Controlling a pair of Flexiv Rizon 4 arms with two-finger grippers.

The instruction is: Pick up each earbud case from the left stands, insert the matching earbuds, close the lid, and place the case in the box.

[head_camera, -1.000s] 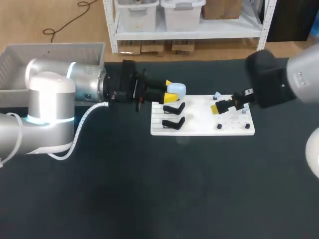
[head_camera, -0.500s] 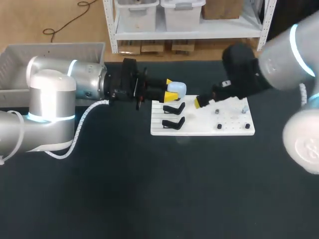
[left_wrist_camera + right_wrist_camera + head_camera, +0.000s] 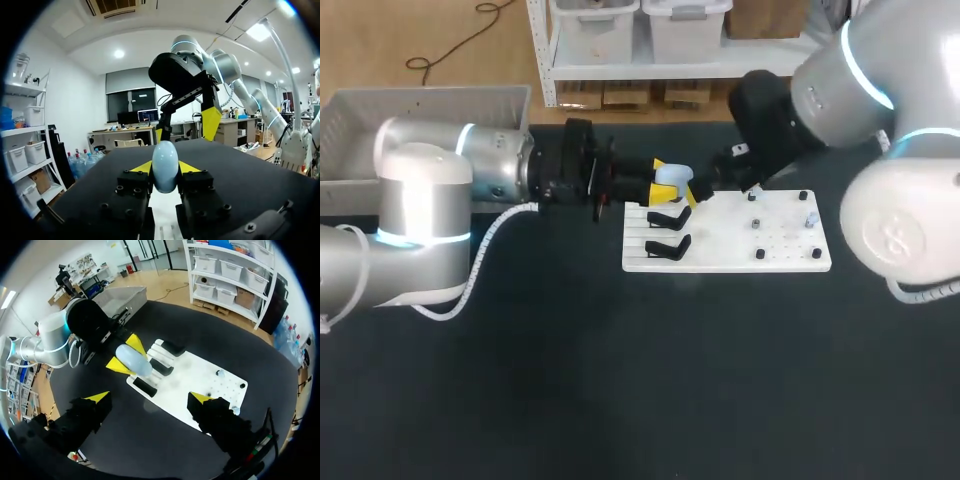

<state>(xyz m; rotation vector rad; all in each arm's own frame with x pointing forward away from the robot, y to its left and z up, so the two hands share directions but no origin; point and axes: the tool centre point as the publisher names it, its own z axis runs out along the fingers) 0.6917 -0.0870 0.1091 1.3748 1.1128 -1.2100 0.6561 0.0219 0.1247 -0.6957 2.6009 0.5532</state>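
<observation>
Our left arm (image 3: pixel 440 190) comes in from the left and lies almost level over the dark counter (image 3: pixel 570 380), wrist stretched out to the right. Our left hand (image 3: pixel 664 182) is clamped on the pale blue earbud case (image 3: pixel 677 179), with one yellow tip on its far side and one on its near side. In the left wrist view the case stands with a rounded end up between our two fingers. We hold it in the air over the far left corner of the white board (image 3: pixel 740 240), above the black stands (image 3: pixel 668 246) on the board's left part.

Our right arm (image 3: pixel 840 70) enters from the right, arches over the far edge of the board and reaches left past its middle. Our right hand (image 3: pixel 149 398) is spread wide and grips nothing. From its wrist view the case lies ahead of the hand, clear of both its fingers. Seen from the left wrist, this hand hangs just beyond the case with its yellow tips pointing down.

A few small pieces (image 3: pixel 809 220) sit among the pegs on the right part of the board, too small for us to tell apart. The grey box (image 3: pixel 420 105) stands at the far left of the counter, well apart from the case.
</observation>
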